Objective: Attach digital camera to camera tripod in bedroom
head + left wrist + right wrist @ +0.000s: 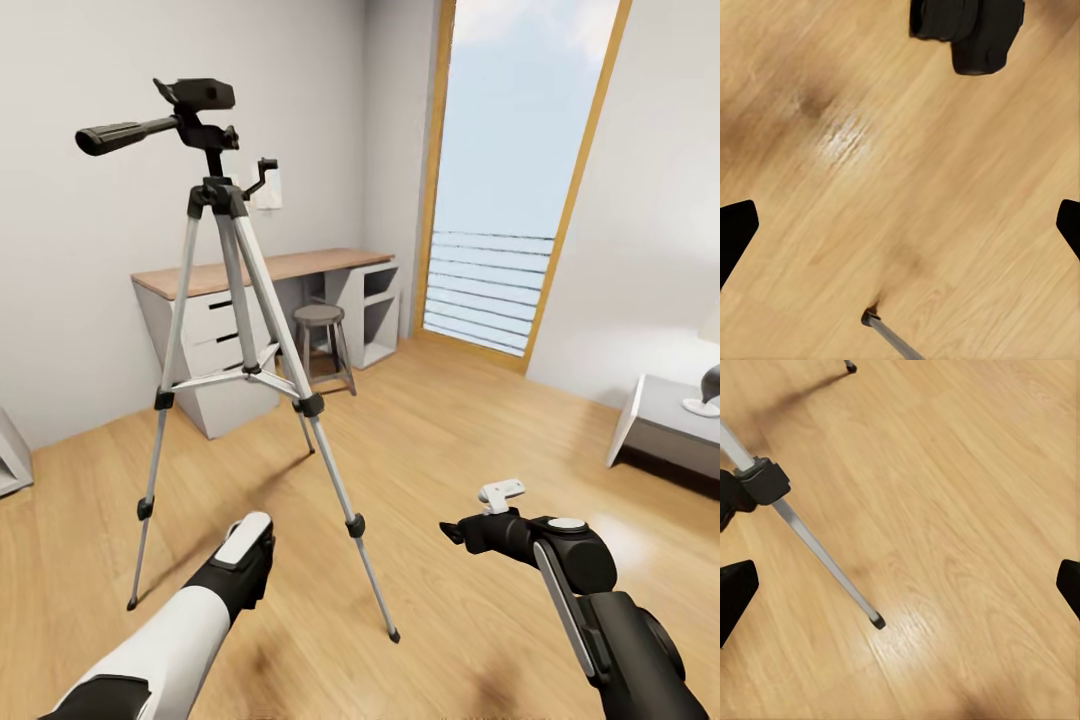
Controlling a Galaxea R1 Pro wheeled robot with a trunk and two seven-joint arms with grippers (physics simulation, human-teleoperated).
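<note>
The camera tripod stands in the left half of the head view on its three spread silver legs, its black head and long pan handle in the upper left of the frame. On top of that head sits a small black boxy body that is the tripod's own mount, not the digital camera. I cannot make out any camera mounted or resting there, so I judge the task not finished. What remains is to pick up the camera and to attach it to the tripod.

Both arms hang low over the floor, well apart from the tripod head. The left gripper shows its two dark fingertips at the side edges of the left wrist view, spread wide with nothing between them but planks and one tripod foot. The right gripper is likewise spread and empty, looking down past a tripod leg and its black clamp.

The floor is light wood, glossy enough to throw pale highlights and soft shadows. White walls enclose the room. A tall wood-framed window fills the upper middle and right of the head view, with sky and a railing beyond it. A white desk with a wooden top stands behind the tripod, with a small round stool tucked against it. A low grey piece of furniture sits at the right edge.
</note>
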